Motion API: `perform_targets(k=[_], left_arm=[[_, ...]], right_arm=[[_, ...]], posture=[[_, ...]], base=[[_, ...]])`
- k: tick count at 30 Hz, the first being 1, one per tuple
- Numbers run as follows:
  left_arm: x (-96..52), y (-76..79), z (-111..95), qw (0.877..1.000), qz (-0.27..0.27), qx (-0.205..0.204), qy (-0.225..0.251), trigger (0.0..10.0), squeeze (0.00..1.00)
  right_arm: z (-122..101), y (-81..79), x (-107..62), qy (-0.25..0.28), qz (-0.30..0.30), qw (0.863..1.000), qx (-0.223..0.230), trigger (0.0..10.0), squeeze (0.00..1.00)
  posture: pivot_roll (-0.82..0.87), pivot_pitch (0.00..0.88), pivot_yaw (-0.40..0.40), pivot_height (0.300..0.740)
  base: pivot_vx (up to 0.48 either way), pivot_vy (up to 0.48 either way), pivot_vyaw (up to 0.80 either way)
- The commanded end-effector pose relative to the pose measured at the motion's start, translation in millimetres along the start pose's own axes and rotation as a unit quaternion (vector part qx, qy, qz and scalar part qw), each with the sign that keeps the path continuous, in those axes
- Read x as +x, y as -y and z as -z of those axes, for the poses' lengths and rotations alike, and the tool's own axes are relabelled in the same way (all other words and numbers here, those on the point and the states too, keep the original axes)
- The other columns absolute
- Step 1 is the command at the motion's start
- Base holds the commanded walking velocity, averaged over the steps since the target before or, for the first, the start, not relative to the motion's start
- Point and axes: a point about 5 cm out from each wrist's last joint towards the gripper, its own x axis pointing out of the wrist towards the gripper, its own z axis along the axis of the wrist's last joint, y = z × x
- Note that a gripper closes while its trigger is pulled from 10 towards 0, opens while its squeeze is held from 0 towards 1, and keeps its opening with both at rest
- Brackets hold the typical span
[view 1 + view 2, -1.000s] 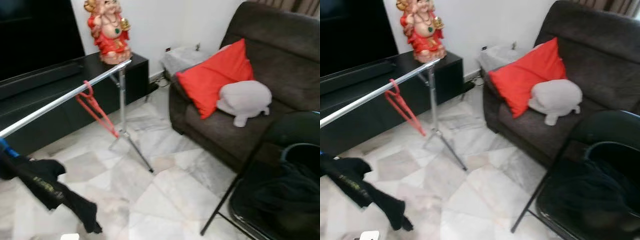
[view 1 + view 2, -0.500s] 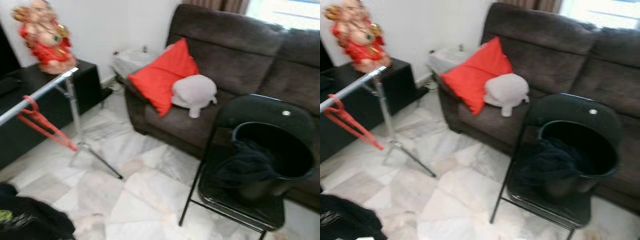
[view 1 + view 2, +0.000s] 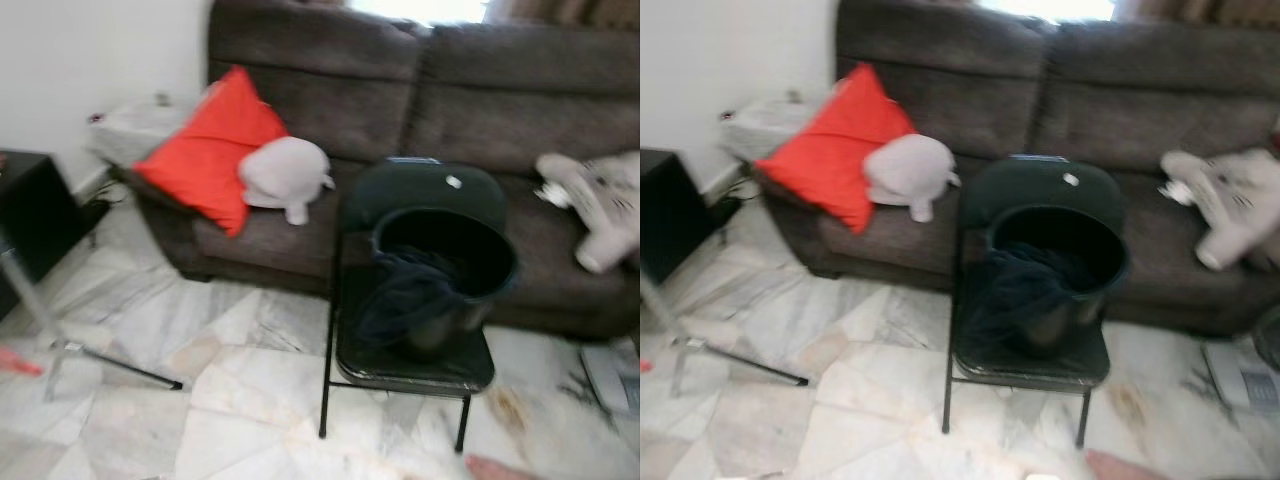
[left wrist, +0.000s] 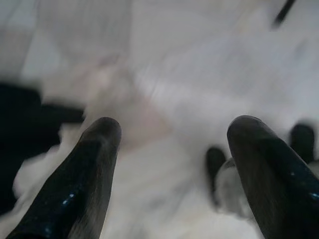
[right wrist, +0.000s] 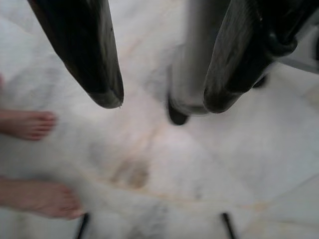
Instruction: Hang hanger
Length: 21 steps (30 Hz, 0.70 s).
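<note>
Bright room, but fuzzy pictures

Daylight glows white at the top of the head views, above the sofa (image 3: 480,90). Everything there looks soft and smeared, most at the right edge. Both wrist views are blurry too, with the pale floor (image 5: 149,164) washed out but the black fingers (image 4: 84,179) fairly sharp.

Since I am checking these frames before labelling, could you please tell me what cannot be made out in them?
- Red hanger: cut off by the left eye view's edge, blurred.
- Rack pole: its rail runs out of frame.
- Dark clothes in the black bucket: blurred, item unclear.
- Person's bare feet: right wrist view, cropped at the edge.
- Left gripper: background smeared by motion.
</note>
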Motion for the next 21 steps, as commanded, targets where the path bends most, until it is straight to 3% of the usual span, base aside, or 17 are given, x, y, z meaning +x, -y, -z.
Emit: perform_targets(k=[1,3,21], left_arm=[[-4.5,-8.2,16.0,1.0,-0.011,-0.003,-0.026,10.0,0.0],[-4.6,-8.3,16.2,1.0,-0.011,-0.003,-0.026,10.0,0.0],[-4.4,-8.3,15.3,1.0,-0.008,-0.014,-0.023,10.0,0.0]], right_arm=[[0.3,-7.1,-0.2,0.0,-0.008,1.0,0.001,10.0,0.0],[0.4,-7.2,-0.2,0.0,-0.008,1.0,0.001,10.0,0.0],[-1.4,-8.0,-0.3,0.011,-0.006,1.0,0.013,10.0,0.0]], posture=[[0.02,0.002,0.039,0.74],[0.02,0.0,0.04,0.74],[0.02,0.007,0.042,0.74]], base=[[0.0,0.0,-0.79],[0.0,0.0,-0.79],[0.0,0.0,0.0]])
